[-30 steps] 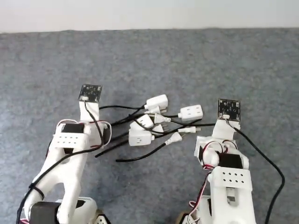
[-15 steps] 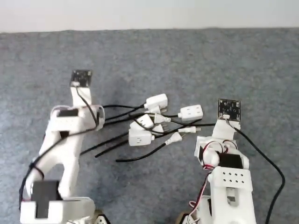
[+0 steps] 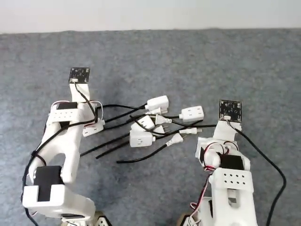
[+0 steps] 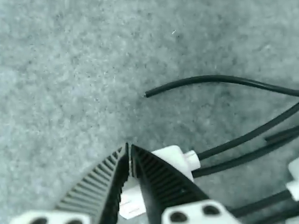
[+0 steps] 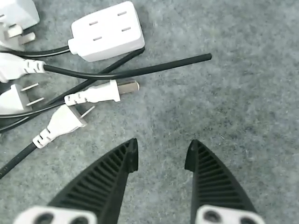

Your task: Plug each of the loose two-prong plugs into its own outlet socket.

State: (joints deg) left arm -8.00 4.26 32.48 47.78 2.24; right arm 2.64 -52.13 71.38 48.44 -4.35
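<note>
My left claw (image 4: pixel 129 148) is pinched down to a hairline slit, and I see nothing between its tips. A white moulded cord end (image 4: pixel 174 156) lies right against one of its ribbed fingers (image 4: pixel 154 177) and is partly hidden under it. I cannot tell whether that piece is a plug or a socket, nor whether the claw actually grips it. In the high view that arm stands toward the left edge of the grey felt-like counter (image 3: pixel 197 61). My right claw (image 5: pixel 162 149) stands wide, with bare counter between its fingers. Just past its tips lies the nearer white two-prong plug (image 5: pixel 58 123), with a second white two-prong plug (image 5: pixel 100 93) just beside it, and neither touches the claw. Farther on sits a white socket block (image 5: pixel 106 31), and a loose black cable (image 5: pixel 140 67) runs between the block and the plugs. The whole tangle lies mid-counter, between the two arms. A pale wall (image 3: pixel 150 14) runs along the counter's far edge.
</note>
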